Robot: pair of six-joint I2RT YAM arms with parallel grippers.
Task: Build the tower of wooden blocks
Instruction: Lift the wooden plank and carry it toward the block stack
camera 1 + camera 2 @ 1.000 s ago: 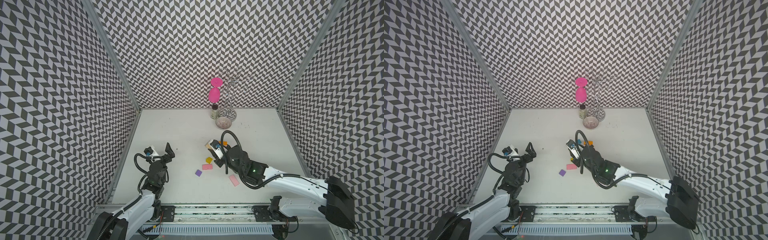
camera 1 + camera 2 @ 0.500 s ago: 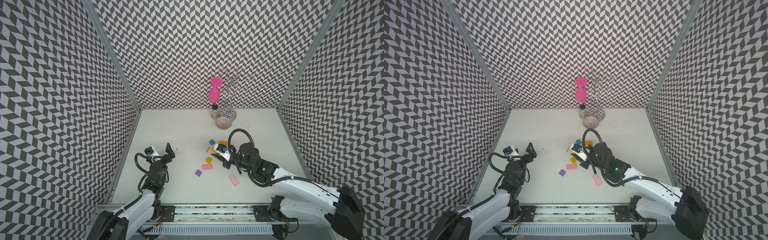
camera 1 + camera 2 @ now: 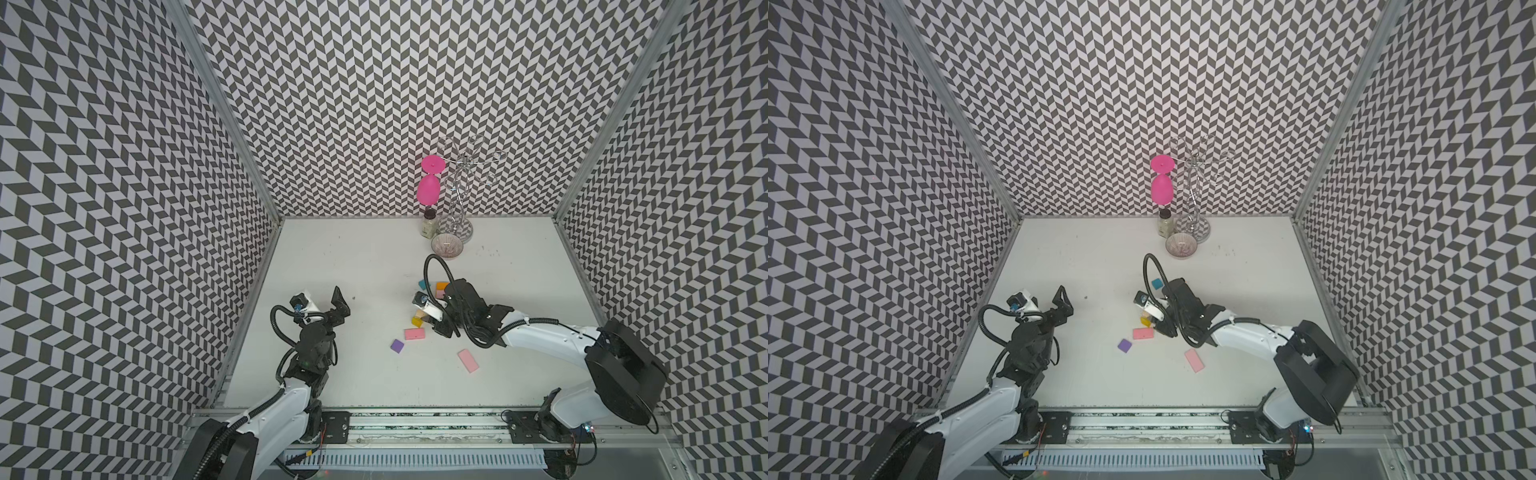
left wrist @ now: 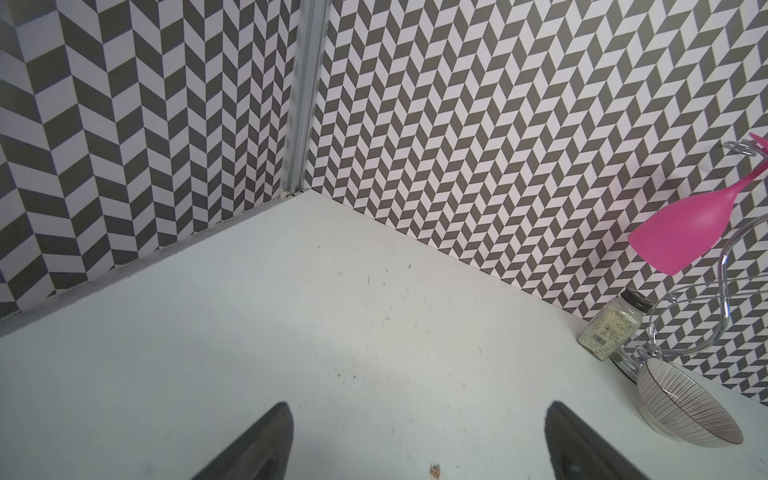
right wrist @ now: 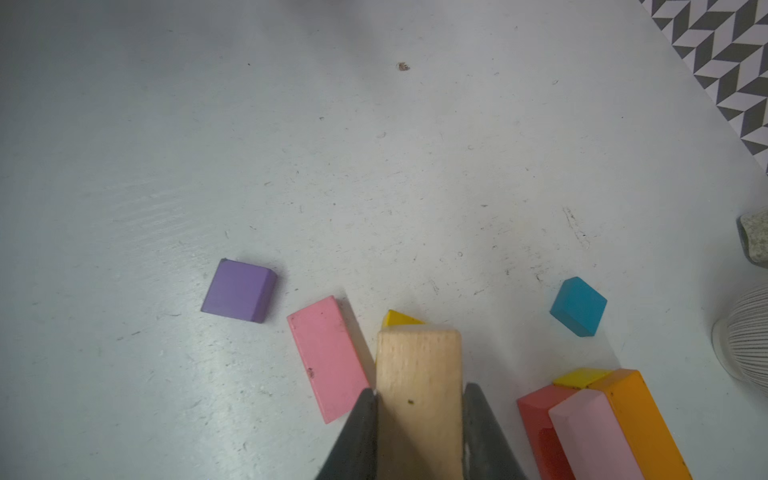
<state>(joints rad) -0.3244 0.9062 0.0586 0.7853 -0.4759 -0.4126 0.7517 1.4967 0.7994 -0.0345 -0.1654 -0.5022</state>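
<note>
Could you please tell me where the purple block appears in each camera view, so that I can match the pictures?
In a top view: the purple block lies flat near the middle, just left of a pink slab.
In a top view: the same spot, left of that slab.
Left wrist view: not in it.
Right wrist view: it lies beside the pink slab, apart from it.
Shared landmark: the ribbed bowl, in all four.

Bright, even overhead light; soft faint shadows; mild sheen on the table (image 5: pixel 208 166); slight wide-angle edge distortion.
</note>
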